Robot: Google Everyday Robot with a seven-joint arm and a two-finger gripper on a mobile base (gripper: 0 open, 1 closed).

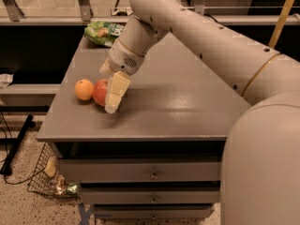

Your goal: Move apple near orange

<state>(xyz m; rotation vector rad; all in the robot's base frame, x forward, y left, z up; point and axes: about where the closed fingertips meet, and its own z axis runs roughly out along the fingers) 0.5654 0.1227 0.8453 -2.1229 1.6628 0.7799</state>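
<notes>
Gray table (pixel 183 107): arm (pixel 197 29) slants down-left, claw (pixel 107 97) at apple (pixel 99 92) touching orange (pixel 84 89); release, not clench.

On the grey desk (pixel 178 102), the small round orange (pixel 84 89) lies just left of the round red apple (pixel 99 92); the pale gripper (pixel 112 95) is at the apple's right.

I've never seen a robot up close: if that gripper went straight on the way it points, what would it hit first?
Most likely the table just below it: the gripper points steeply down, close against the apple, though depth is unclear.
</notes>
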